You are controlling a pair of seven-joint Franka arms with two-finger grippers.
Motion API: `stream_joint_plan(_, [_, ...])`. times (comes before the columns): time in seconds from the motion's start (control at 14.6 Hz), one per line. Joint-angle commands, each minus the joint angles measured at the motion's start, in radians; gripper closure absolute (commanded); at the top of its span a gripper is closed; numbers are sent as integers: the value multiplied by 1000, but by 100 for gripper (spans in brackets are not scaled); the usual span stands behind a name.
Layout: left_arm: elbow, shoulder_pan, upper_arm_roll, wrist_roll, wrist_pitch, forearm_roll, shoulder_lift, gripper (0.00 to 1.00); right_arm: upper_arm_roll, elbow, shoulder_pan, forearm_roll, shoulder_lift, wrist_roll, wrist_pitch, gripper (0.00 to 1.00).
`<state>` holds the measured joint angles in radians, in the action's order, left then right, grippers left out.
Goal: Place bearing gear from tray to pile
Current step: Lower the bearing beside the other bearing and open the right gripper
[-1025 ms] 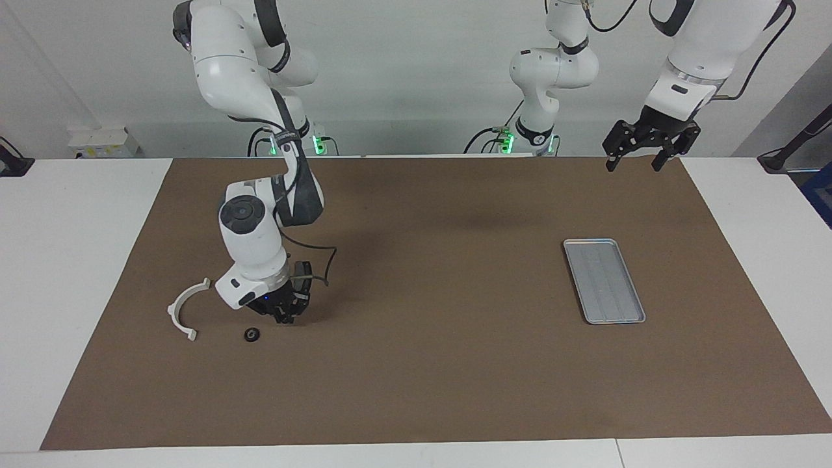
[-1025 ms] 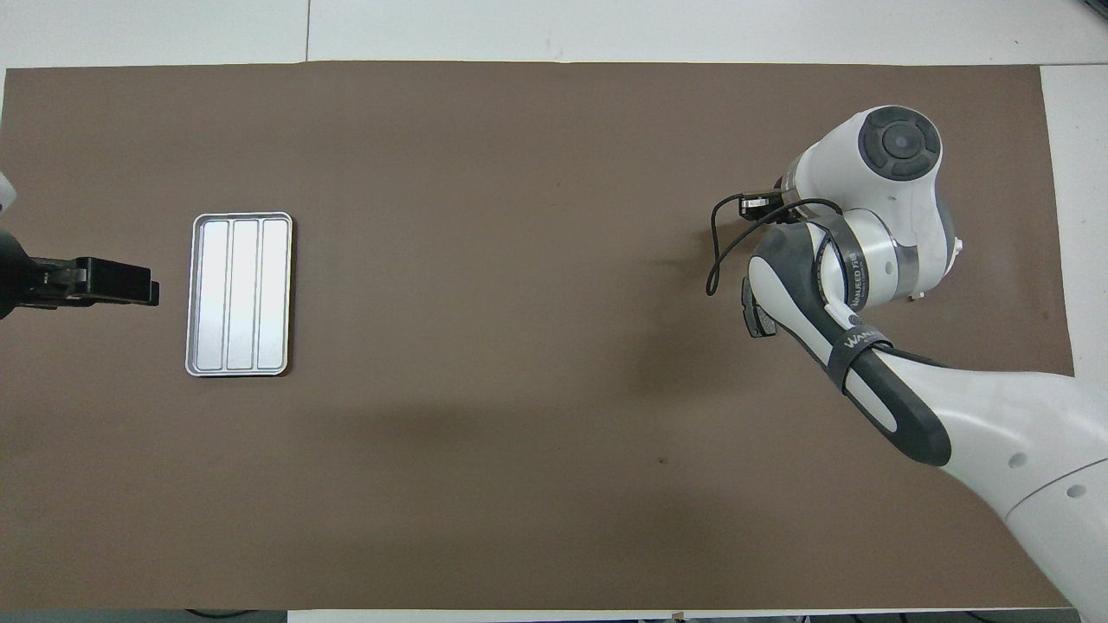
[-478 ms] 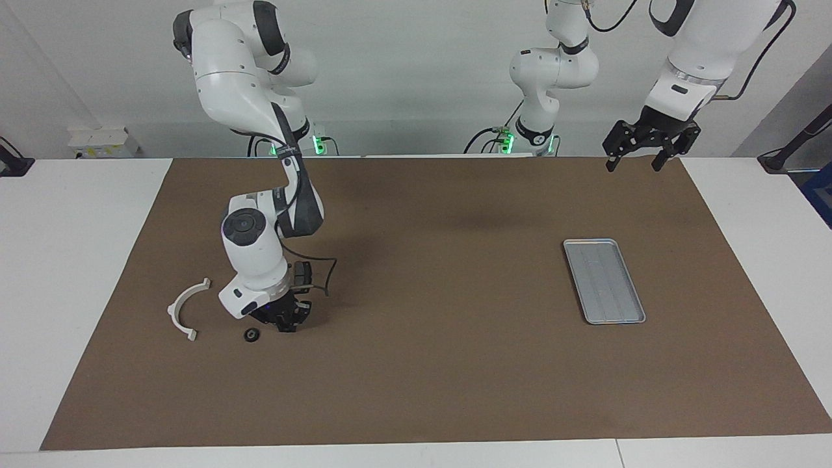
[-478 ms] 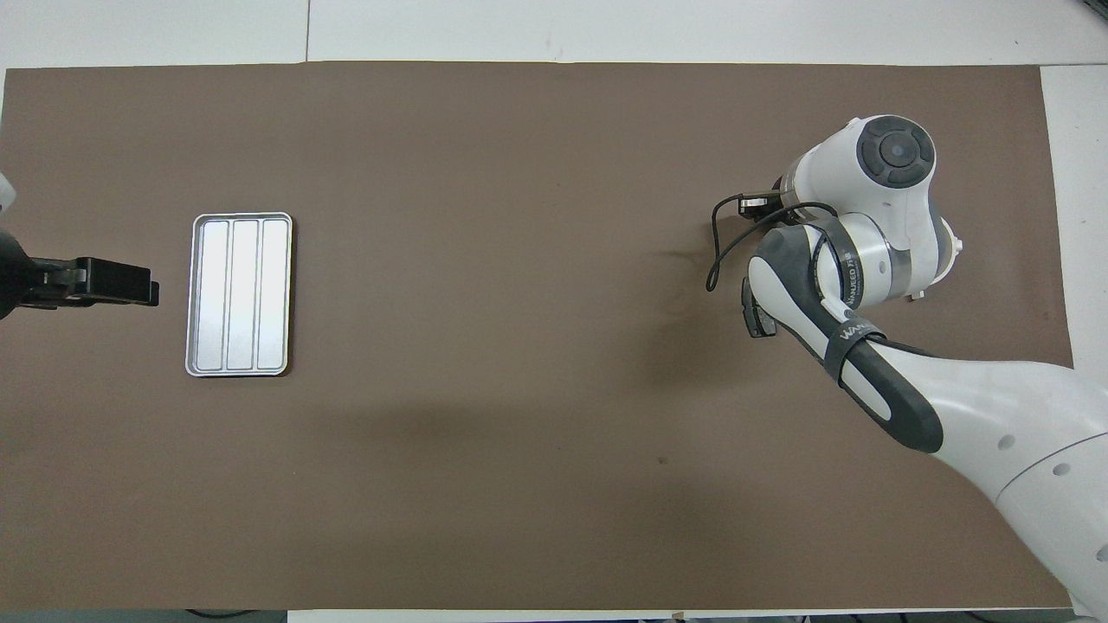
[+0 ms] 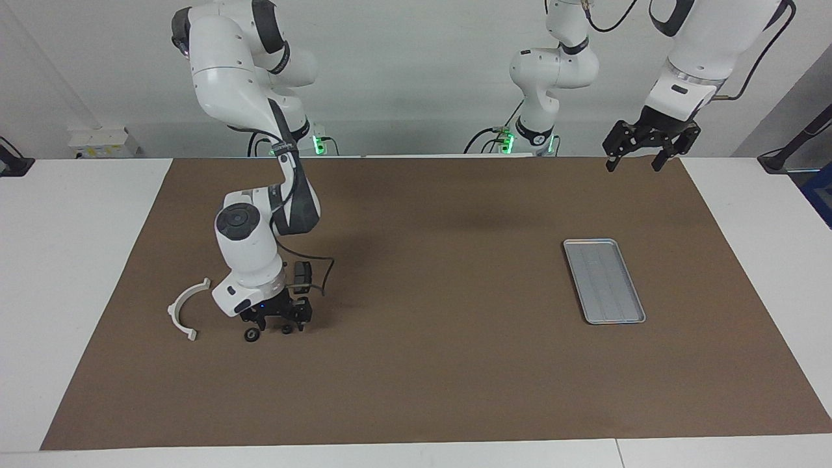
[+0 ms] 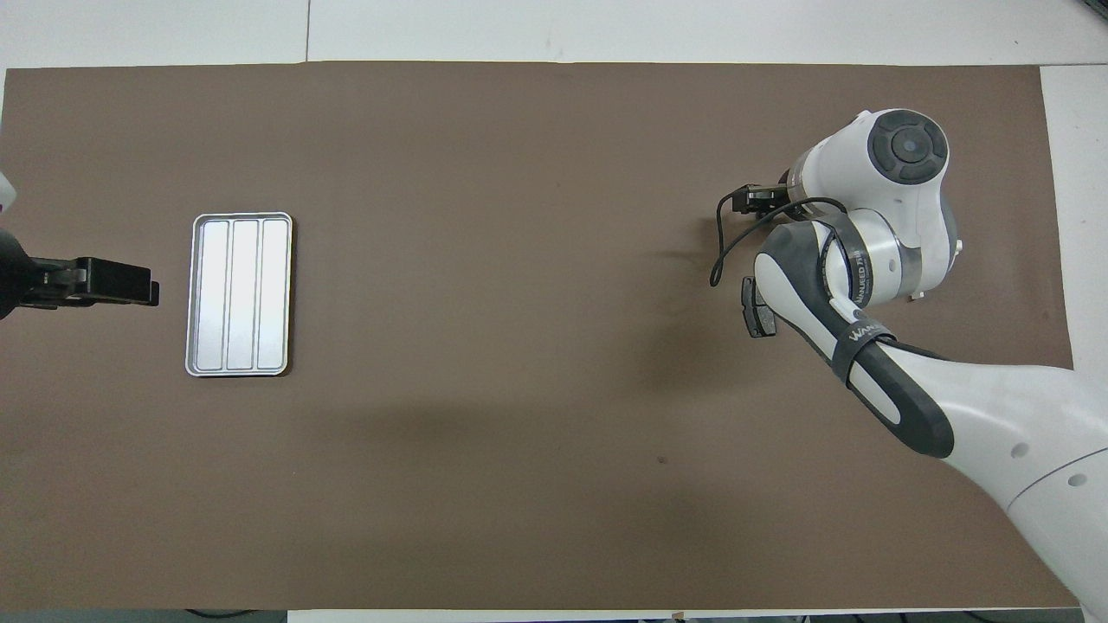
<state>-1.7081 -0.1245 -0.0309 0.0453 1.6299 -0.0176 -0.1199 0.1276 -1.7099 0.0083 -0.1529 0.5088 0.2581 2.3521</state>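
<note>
1. Your right gripper (image 5: 273, 326) sits low over the mat, fingers spread, holding nothing.
2. The bearing gear (image 5: 250, 335) lies at its 9 o'clock in the facing view, beside the white bracket (image 5: 183, 308).
3. Your left gripper (image 5: 640, 151) waits spread, at 12 o'clock of the tray (image 5: 603, 280).

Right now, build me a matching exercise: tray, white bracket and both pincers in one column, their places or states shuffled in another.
1. tray
2. white bracket
3. left pincer
4. right pincer

A. low over the mat, close to a small dark gear
B. up in the air, open, waiting
C. flat on the mat, toward the left arm's end of the table
D. curved, lying on the mat toward the right arm's end

Pairs: 1-C, 2-D, 3-B, 4-A
</note>
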Motion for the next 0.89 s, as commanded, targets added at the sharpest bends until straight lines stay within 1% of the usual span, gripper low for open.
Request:
stream_joint_plan(0.0, [-36, -3, -4, 5, 15, 4, -32, 0, 14, -14, -16, 16, -46, -33, -30, 0])
stream_joint_plan(0.27, [-36, -3, -4, 5, 15, 4, -32, 0, 12, -13, -19, 16, -64, -33, -37, 0])
stream_joint_plan(0.41, [-36, -3, -4, 5, 16, 4, -32, 0, 12, -11, -21, 16, -79, -33, -63, 0])
stream_joint_plan(0.61, [-36, -3, -4, 5, 15, 4, -32, 0, 14, -7, -44, 15, -118, -40, -109, 0])
stream_joint_plan(0.82, [-36, -3, -4, 5, 15, 4, -32, 0, 14, -8, -36, 16, -162, -42, -152, 0])
